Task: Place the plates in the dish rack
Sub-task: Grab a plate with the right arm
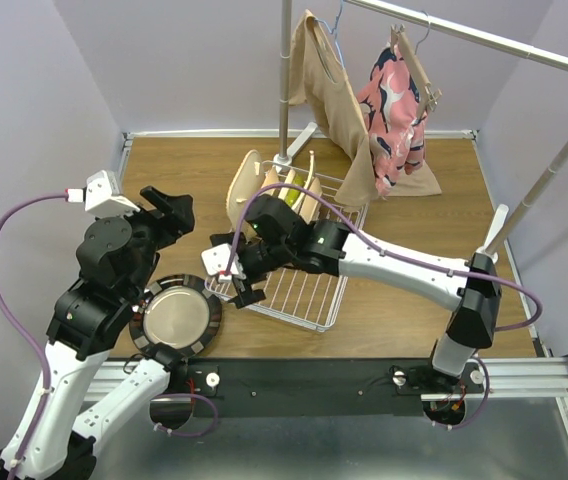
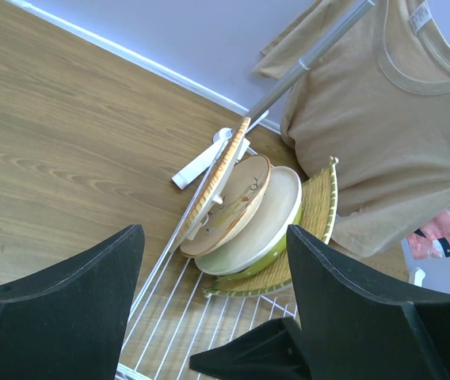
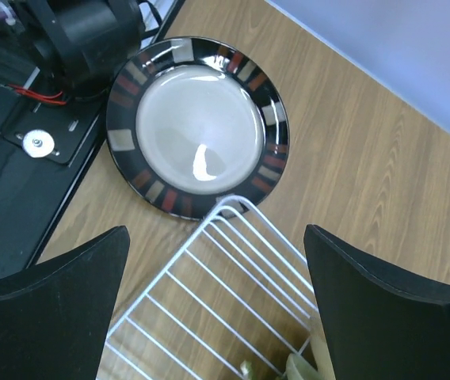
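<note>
We look down on a wooden bench with two robot arms at its near edge. A white wire dish rack sits at an angle around the middle of the bench. At the rack's far end, several plates stand on edge and lean together: a tan floral one, a cream one and a green one behind it. A woven mat stands just beside them.

One dark-rimmed plate with a silvery centre lies flat on the bench, outside the rack. It is near the near edge, towards the left corner, by the left arm. The rack's near corner meets this plate's rim, and we cannot tell whether they touch.

The left gripper hangs left of the rack, its fingers spread wide and holding nothing. The right gripper hovers over the rack's near left corner, just beside the flat plate. It is also spread wide and holding nothing.

Along the far edge, a clothes rail carries a tan shirt and a pink patterned garment.
</note>
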You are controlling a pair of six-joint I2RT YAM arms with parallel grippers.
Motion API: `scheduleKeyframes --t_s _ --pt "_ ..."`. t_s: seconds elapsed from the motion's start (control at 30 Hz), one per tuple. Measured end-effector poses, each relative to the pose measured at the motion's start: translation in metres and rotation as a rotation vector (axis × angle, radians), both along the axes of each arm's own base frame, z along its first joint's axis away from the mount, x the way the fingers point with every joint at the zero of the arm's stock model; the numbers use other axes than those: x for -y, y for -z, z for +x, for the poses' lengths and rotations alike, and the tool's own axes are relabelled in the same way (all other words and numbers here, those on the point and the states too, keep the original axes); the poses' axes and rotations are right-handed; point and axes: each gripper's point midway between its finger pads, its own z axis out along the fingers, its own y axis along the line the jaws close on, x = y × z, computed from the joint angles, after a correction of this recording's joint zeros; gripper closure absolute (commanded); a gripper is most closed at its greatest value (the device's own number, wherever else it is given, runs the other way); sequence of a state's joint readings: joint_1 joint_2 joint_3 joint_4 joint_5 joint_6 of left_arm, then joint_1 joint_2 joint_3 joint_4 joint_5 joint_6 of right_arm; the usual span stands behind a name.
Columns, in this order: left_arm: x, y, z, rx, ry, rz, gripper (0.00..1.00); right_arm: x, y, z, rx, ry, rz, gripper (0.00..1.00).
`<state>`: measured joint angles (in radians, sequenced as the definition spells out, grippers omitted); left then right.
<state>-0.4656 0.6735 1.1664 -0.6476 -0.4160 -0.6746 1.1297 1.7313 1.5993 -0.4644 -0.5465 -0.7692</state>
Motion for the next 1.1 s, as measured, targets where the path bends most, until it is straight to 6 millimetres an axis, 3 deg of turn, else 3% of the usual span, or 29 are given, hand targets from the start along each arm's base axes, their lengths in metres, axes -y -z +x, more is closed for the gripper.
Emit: scheduleKeyframes --t_s 0.13,0.33,0.5,0.8,1.1 --pt "-0.002 0.001 -0.003 -0.002 -0.003 -0.004 0.19 -0.014 0.008 -0.015 0.052 -0.021 -0.021 0.0" --pt "-0.007 0.005 -0.004 -0.016 -0.029 0.002 0.19 -0.033 0.05 -0.026 0.065 -0.025 -0.107 0.02" --pt "-0.014 0.002 -0.006 -0.018 -0.074 -0.019 0.19 -0.032 0.073 -0.028 0.105 -0.007 -0.157 0.02" --pt "-0.02 -0.006 -0.009 0.001 -0.11 -0.068 0.19 -0.029 0.128 -0.069 0.254 -0.057 -0.213 0.03" --pt "-0.025 -0.008 -0.013 0.01 -0.128 -0.086 0.19 -0.041 0.148 -0.058 0.383 -0.007 -0.146 0.06"
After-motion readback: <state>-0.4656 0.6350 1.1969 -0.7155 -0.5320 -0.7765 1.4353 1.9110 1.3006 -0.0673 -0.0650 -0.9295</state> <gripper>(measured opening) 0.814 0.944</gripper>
